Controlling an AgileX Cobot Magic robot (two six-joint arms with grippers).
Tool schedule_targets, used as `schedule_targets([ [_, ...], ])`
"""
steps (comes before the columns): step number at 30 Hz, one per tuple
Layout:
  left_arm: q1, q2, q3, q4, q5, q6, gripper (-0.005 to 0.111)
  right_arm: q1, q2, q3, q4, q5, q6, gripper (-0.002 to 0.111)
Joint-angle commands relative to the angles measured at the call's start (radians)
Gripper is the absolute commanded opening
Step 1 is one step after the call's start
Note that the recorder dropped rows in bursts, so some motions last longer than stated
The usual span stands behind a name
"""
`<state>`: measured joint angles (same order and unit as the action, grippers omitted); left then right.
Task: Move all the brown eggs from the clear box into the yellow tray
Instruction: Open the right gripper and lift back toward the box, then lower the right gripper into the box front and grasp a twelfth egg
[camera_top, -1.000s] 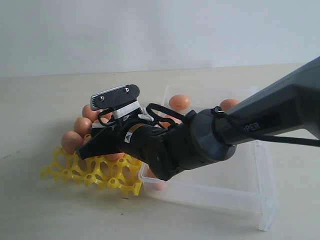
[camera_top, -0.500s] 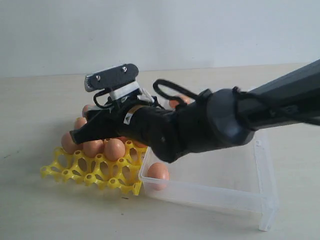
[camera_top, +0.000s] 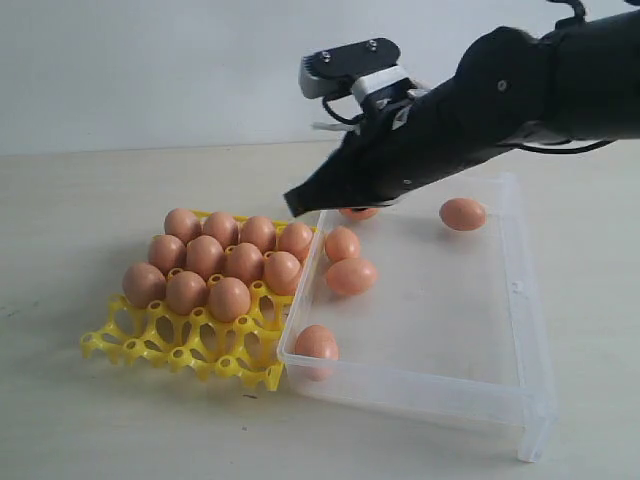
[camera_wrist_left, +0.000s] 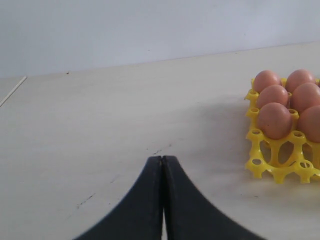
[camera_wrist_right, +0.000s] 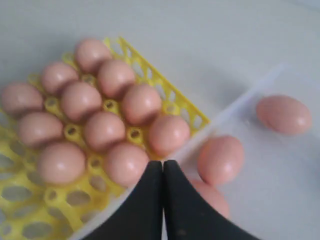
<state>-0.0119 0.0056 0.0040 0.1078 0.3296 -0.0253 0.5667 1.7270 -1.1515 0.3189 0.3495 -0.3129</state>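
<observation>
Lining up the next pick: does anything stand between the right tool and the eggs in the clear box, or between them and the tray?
Nothing visible blocks the right tool, shut and empty above the brown eggs in the clear box. Toward the yellow tray, only the box's low wall stands between.

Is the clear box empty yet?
Not empty. The clear box holds five brown eggs: three near the yellow tray, two at the far wall, one partly behind the right gripper.
</observation>
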Motion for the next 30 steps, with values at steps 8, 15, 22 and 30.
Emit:
schedule_targets([
  [8,0.001,-0.006,-0.004,-0.007,-0.014,-0.004,0.000,-0.143,0.234,-0.323,-0.251,0.422,0.028,0.032],
  [15,0.001,-0.006,-0.004,-0.007,-0.014,-0.004,0.000,-0.147,0.334,-0.464,-0.369,0.471,0.160,0.055],
  [22,0.001,-0.006,-0.004,-0.007,-0.014,-0.004,0.000,-0.147,0.392,-0.472,-0.194,0.438,0.264,0.049],
  [30,0.001,-0.006,-0.004,-0.007,-0.014,-0.004,0.000,-0.147,0.432,-0.472,-0.134,0.388,0.264,0.049],
])
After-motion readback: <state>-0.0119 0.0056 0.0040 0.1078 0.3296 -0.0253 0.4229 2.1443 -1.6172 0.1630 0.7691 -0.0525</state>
